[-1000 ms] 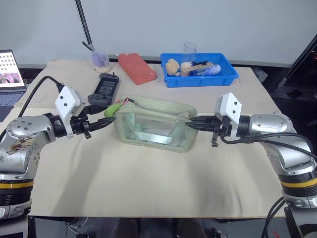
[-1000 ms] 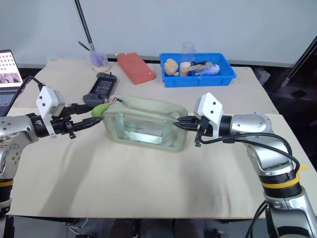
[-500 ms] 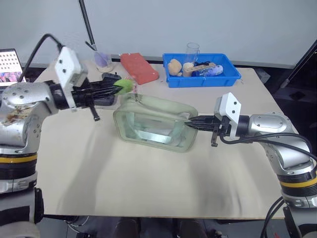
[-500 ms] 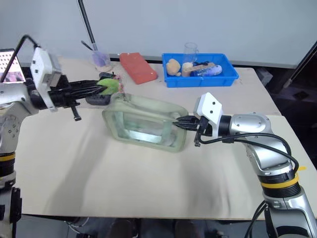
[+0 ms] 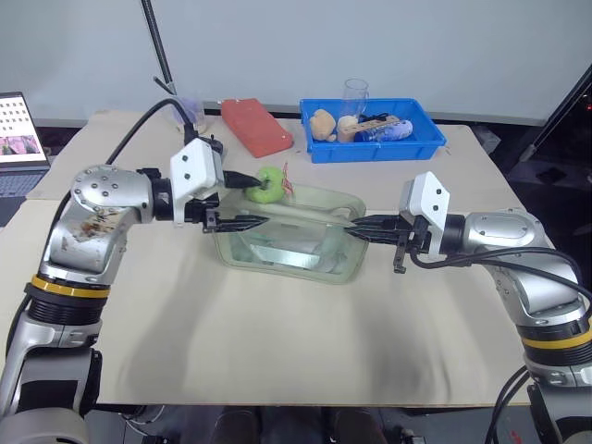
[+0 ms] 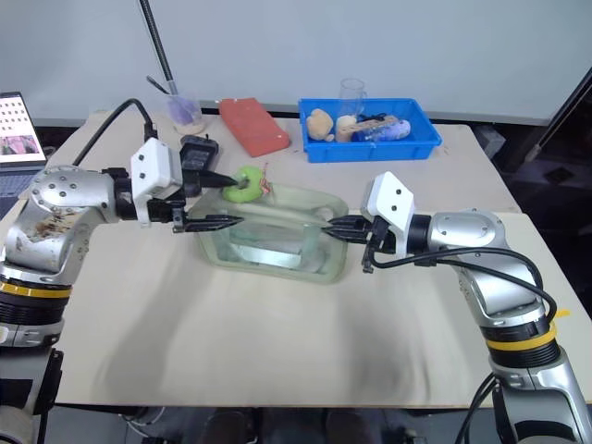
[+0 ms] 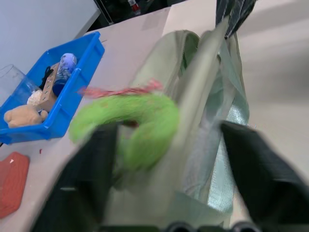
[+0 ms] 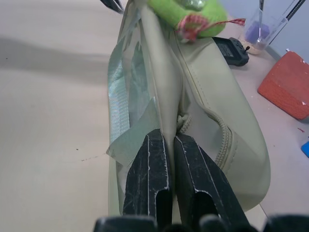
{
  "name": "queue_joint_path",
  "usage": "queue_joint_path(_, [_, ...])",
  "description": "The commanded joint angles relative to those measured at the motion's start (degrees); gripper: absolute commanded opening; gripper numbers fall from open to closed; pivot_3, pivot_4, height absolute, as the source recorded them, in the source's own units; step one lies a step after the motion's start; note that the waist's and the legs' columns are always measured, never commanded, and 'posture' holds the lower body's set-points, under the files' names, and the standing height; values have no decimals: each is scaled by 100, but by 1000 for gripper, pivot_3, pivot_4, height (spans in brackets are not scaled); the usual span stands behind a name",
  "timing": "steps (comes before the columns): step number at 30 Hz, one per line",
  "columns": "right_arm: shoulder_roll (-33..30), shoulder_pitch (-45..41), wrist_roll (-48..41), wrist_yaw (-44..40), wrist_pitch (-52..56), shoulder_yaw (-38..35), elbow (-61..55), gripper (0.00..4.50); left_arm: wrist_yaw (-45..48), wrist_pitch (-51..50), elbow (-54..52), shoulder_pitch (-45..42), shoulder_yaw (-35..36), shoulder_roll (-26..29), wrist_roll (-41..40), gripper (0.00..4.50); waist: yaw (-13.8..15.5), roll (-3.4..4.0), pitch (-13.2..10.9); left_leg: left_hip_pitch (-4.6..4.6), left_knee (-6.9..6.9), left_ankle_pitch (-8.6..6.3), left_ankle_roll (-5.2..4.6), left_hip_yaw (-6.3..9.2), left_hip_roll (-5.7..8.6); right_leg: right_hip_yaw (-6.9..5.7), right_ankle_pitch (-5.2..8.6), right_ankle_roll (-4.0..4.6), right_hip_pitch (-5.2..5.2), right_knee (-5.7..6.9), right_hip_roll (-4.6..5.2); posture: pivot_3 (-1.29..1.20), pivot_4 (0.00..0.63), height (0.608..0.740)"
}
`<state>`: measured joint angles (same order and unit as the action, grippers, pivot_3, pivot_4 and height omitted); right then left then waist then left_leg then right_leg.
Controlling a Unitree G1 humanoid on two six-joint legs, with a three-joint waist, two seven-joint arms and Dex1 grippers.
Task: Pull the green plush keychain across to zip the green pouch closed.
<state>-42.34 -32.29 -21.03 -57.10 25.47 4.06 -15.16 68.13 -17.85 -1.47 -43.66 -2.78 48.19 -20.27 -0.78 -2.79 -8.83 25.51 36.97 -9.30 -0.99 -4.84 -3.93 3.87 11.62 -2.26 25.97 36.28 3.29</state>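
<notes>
The green pouch (image 5: 287,242) lies on the table between my two arms. The green plush keychain (image 5: 270,185), curled and with a reddish cord, sits over the pouch's top near its left end. My left gripper (image 5: 259,199) is open wide there, pointing right. In the left wrist view the keychain (image 7: 140,121) lies between the spread fingers, close to one of them. My right gripper (image 5: 356,227) is shut on the pouch's right end. In the right wrist view its fingers (image 8: 157,159) pinch the strap fabric, with the keychain (image 8: 193,12) at the far end.
A blue tray (image 5: 435,141) with tan plush toys and a clear glass stands at the back. A red flat case (image 5: 256,127) lies to its left, with a black device (image 6: 194,148), a clear cup (image 5: 190,109) and a laptop (image 5: 18,139) further left.
My left gripper lifted the keychain off the pouch's left end, carried it rightward over the top, then opened. The right gripper kept its grip and did not move.
</notes>
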Motion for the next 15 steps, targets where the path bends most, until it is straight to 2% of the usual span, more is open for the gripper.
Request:
queue_joint_path(1, [-51, -78, -36, 33, -96, -228, -119, 0, -39, -43, 146, -107, 336, 266, 60, 4442, -1, 0, 0, -1, 0, 0, 0, 0, 0, 0, 0, 0, 0, 1, 0, 0, 150, 740])
queue_joint_path(9, [-50, -197, -37, -17, -78, -186, -77, 0, -208, 187, 377, 813, 445, 189, 223, 4442, 11, 0, 0, -1, 0, 0, 0, -3, -1, 0, 3, 5, 0, 2, 2, 0, 150, 740])
queue_joint_path(12, [-43, -247, -41, -46, -65, -158, -56, 0, -211, 280, 407, 948, 426, 95, 269, 3623, 28, 0, 0, 3, 1, 0, 1, -3, 0, 0, 4, 9, 2, 1, 3, 0, 150, 740])
queue_joint_path(15, [-35, -276, -42, -65, -63, -140, -35, 0, -211, 281, 409, 951, 425, 69, 256, 2079, 25, 0, 0, 2, 2, 0, 1, -3, 0, 0, 4, 10, 2, 1, 3, 0, 150, 740])
